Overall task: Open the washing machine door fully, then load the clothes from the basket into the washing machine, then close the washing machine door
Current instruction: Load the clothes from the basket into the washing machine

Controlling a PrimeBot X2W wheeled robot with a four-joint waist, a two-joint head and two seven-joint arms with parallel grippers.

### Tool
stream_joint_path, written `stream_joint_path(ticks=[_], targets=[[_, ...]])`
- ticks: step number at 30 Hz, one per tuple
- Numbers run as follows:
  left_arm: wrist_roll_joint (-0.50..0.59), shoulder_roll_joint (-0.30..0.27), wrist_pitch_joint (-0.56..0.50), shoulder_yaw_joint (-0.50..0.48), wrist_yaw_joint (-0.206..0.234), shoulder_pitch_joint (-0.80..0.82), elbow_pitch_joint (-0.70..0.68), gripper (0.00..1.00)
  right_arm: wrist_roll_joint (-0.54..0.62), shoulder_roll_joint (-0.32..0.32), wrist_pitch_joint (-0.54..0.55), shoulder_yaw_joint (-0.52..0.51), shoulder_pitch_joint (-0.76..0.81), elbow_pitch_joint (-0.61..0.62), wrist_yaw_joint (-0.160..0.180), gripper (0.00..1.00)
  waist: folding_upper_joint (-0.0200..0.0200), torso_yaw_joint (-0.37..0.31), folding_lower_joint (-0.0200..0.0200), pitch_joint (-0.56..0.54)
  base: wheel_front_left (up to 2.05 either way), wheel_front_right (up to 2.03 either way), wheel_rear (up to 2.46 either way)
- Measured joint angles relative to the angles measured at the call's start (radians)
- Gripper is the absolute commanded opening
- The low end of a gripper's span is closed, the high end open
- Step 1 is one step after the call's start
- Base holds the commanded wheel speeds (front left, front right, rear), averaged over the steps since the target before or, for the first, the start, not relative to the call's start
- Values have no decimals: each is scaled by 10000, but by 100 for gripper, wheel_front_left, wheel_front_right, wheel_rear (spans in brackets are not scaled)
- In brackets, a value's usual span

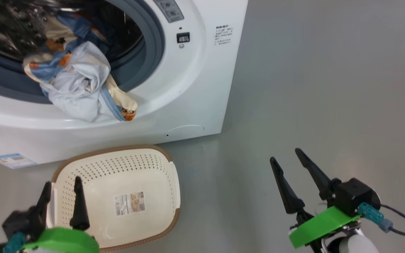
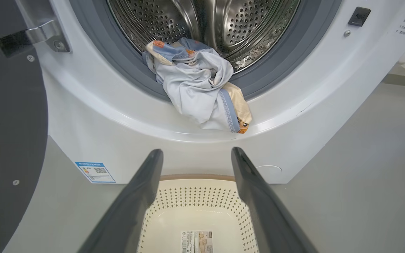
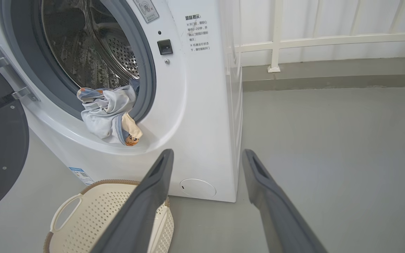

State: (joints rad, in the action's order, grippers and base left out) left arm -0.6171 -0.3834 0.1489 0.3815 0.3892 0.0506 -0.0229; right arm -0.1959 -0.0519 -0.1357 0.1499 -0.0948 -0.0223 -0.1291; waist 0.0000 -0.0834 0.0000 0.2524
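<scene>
The clothes (image 1: pixel 76 82) droop out of the washing machine (image 1: pixel 199 88).
The washing machine door (image 2: pixel 9 123) stands open at left; the basket (image 1: pixel 118 165) sits on the floor (image 1: pixel 311 88) just before the machine. Left gripper (image 1: pixel 63 182) and right gripper (image 1: pixel 285 155): jaws wide, holding nothing.

The mouth of the washing machine (image 1: pixel 202 70) gapes at 11 o'clock in the head view; the clothes (image 1: pixel 76 84) slump over the lower gasket (image 1: pixel 153 45) and out onto the white front lip, clogging the bottom of the opening; the steel drum (image 2: pixel 230 24) above and behind them is free; the washing machine door (image 2: pixel 12 123) stands swung aside at 9 o'clock in the left wrist view, walling that flank; the open-topped basket (image 1: pixel 111 150) sits just before the machine at 7 o'clock; bare grey floor (image 1: pixel 329 88) spreads unobstructed from 1 to 4 o'clock.
</scene>
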Motion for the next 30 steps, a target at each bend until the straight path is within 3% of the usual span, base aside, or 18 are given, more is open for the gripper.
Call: stream_joint_path(ticks=[16,30], targets=[[-669,75,-1009,-33,-1476,3704,3283,100,-347,-2,-525,347,-1170,-173,0,100,0,-505,0,1444,0,0,0],[-727,-934,-2497,-224,-1919,6160,4581,100,-876,-4,-1055,667,-1825,-696,0,100,0,-1488,0,2444,0,0,0]])
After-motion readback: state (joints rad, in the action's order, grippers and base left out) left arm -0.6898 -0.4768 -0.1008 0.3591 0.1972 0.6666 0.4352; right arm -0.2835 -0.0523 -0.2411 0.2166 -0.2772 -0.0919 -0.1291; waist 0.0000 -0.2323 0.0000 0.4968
